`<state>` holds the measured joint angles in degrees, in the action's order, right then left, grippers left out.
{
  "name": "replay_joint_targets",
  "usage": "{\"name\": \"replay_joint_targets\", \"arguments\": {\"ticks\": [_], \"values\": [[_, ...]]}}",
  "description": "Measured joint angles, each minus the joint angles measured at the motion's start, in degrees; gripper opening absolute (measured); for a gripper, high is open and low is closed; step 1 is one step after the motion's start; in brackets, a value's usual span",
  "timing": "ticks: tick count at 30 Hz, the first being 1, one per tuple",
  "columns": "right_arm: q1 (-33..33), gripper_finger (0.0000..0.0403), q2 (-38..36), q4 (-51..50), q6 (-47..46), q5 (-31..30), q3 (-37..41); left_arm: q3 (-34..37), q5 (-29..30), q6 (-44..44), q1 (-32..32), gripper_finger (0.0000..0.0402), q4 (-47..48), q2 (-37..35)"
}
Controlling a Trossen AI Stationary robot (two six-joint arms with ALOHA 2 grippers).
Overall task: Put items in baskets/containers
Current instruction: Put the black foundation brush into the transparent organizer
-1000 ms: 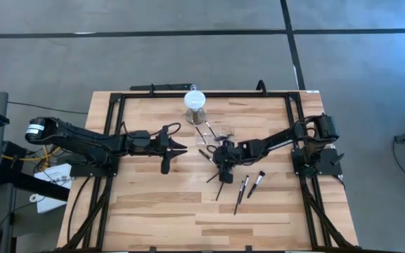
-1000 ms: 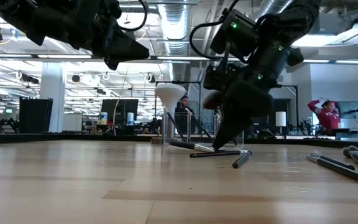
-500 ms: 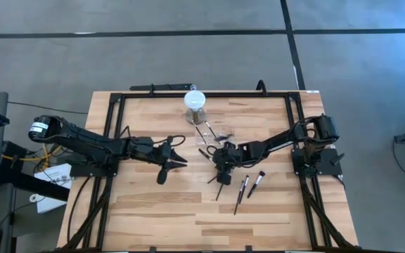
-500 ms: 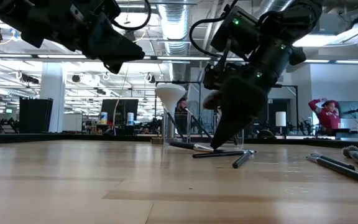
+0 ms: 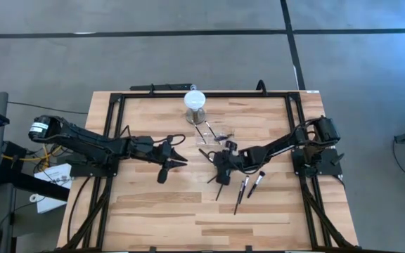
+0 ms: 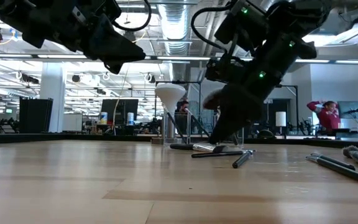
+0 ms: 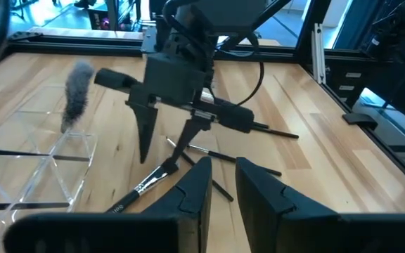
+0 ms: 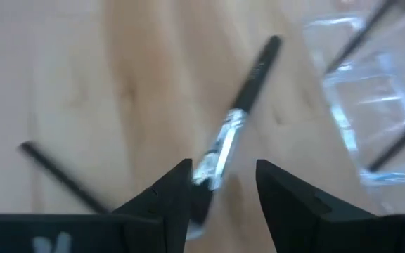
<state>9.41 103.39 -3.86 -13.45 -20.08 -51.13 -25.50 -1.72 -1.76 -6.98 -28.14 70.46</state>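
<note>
I see my right gripper (image 5: pixel 218 166) low over the middle of the table (image 5: pixel 153 211), fingers spread apart and empty, straddling a makeup brush (image 8: pixel 239 116) with a silvery ferrule that lies flat on the wood; I cannot tell if the tips touch it; the clear plastic container (image 5: pixel 215 132) sits just beyond, toward the far edge, with thin brush handles resting in it; more brushes (image 5: pixel 248 186) lie loose just right of the gripper, nearer the right edge; my left gripper (image 5: pixel 176 156) hangs above the table left of centre, fingers slightly apart, holding nothing; I read no labels or writing anywhere.
</note>
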Motion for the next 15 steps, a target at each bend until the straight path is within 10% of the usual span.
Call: {"name": "replay_joint_targets", "arguments": {"ticks": [15], "values": [[-1.2, 0.0153, 3.1, 4.0, -6.0, 3.5, 0.1, 0.0, 0.0, 0.0, 0.0, 0.0062, 0.0, 0.0]]}}
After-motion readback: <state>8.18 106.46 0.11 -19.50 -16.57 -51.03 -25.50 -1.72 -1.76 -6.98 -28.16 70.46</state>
